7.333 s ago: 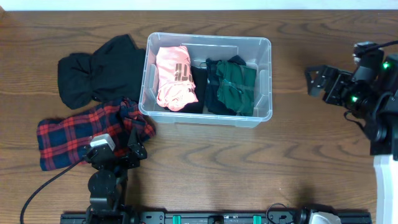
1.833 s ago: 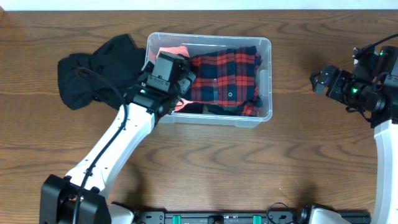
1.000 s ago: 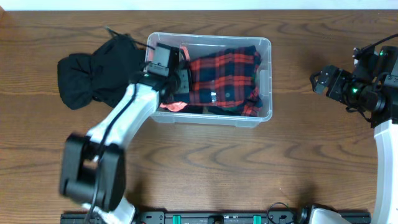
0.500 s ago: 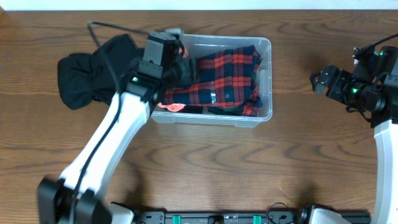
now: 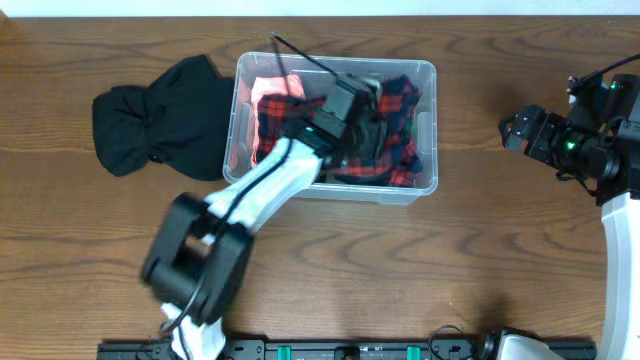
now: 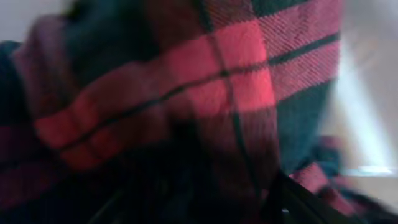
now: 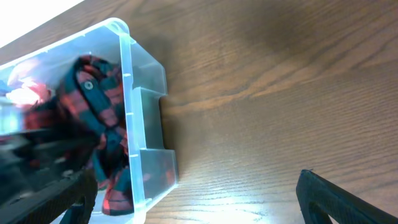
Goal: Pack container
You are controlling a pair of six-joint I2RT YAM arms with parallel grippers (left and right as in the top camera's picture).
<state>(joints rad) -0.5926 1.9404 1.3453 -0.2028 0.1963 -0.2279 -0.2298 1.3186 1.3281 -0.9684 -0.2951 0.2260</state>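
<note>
The clear plastic container (image 5: 427, 72) stands at the table's back middle. It holds a red plaid shirt (image 5: 400, 95), a pink garment (image 5: 272, 88) and dark clothes underneath. My left gripper (image 5: 362, 120) is down inside the container, pressed into the bunched plaid shirt. Blurred plaid cloth (image 6: 242, 81) fills the left wrist view, and the gripper (image 6: 199, 208) is only a dark shape, so I cannot tell how the jaws stand. My right gripper (image 5: 510, 132) is open and empty, to the right of the container. The right wrist view shows the container's end wall (image 7: 152, 168) and the shirt (image 7: 102, 118).
A black garment (image 5: 160, 115) lies on the table left of the container. Bare wooden tabletop (image 5: 400, 270) lies in front of the container and between it and the right arm (image 5: 590, 140).
My left arm has swung right across the container, from its left end to its middle. The plaid shirt, on the table left of the container before, is now bunched inside it. The right arm has moved only a little.
</note>
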